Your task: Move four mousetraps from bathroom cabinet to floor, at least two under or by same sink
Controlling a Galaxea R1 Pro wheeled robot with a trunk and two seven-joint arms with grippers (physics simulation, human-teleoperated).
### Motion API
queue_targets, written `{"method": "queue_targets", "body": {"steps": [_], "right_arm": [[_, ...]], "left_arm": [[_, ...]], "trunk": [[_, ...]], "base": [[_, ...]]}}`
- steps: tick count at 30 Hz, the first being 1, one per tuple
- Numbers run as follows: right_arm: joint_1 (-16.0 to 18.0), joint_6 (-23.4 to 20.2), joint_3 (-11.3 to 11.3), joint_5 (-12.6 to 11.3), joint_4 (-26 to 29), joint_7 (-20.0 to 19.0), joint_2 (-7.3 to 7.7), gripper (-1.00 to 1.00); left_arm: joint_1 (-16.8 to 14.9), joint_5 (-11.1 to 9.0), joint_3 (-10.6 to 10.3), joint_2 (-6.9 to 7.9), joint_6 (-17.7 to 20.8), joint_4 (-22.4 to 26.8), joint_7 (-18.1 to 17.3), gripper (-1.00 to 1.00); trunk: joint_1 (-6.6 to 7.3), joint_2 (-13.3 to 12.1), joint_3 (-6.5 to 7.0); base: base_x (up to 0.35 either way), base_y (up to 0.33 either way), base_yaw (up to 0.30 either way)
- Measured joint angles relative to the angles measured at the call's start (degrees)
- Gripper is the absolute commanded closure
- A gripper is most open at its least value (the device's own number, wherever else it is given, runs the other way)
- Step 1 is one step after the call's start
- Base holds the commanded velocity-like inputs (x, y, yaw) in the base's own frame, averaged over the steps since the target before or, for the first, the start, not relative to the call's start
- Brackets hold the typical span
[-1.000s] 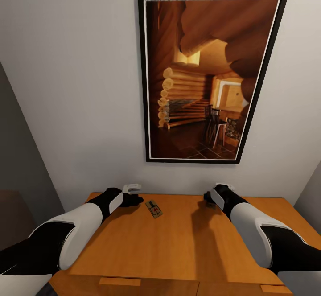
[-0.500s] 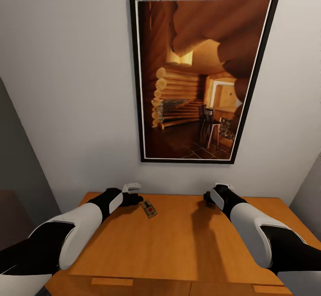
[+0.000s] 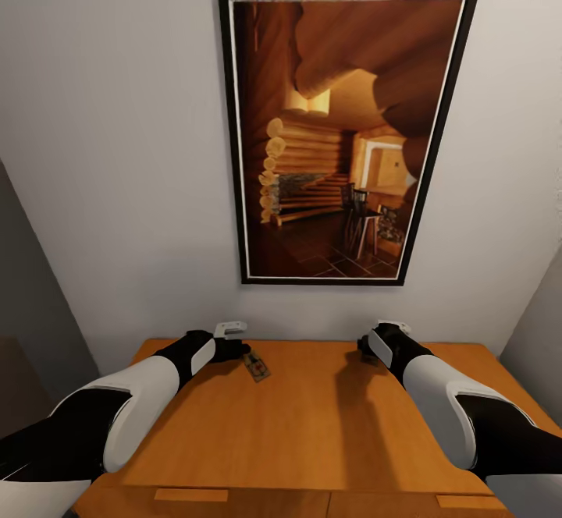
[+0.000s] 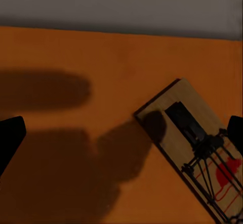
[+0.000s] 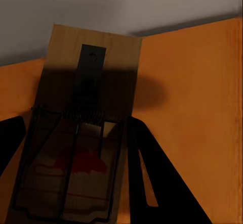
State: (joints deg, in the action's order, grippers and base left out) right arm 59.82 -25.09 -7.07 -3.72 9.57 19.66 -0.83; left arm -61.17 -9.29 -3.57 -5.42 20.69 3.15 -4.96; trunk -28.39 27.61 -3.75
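1. Head view: two drawer fronts [image 3: 191, 494] are showing at the near edge of the cabinet [image 3: 312, 432], both arms reaching over its orange worktop.
2. Left gripper [image 3: 238, 349] is hovering just beside a mousetrap [image 3: 255, 365] lying flat on the worktop; in the left wrist view its fingers [image 4: 11, 137] are standing wide, the trap [image 4: 195, 145] between them, untouched.
3. Right gripper [image 3: 365, 350] is sitting near the back edge; in the right wrist view its fingers [image 5: 152, 178] are flanking a second mousetrap [image 5: 81, 128], contact cannot be told.
4. A framed picture [image 3: 343, 132] is hanging on the wall behind.
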Motion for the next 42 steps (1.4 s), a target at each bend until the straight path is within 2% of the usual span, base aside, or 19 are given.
{"method": "queue_targets", "body": {"steps": [12,35,42], "right_arm": [[0.0,0.0,-0.01,-0.04,0.0,0.53,-0.09,1.0],[0.0,0.0,0.0,-0.13,-0.42,0.47,-0.14,1.0],[0.0,0.0,0.0,-0.18,-0.52,0.45,-0.18,1.0]], "left_arm": [[-0.02,0.0,0.0,0.03,-0.01,-0.05,0.0,-1.0],[-0.02,-0.41,0.01,0.26,0.78,-0.12,0.26,-1.0],[0.02,-0.42,0.01,0.2,0.82,-1.36,1.35,-1.0]], "trunk": [[0.0,0.0,0.0],[0.0,0.0,0.0],[0.0,0.0,0.0]], "base": [[0.0,0.0,-0.197],[0.0,0.0,-0.009],[0.0,0.0,0.0]]}}
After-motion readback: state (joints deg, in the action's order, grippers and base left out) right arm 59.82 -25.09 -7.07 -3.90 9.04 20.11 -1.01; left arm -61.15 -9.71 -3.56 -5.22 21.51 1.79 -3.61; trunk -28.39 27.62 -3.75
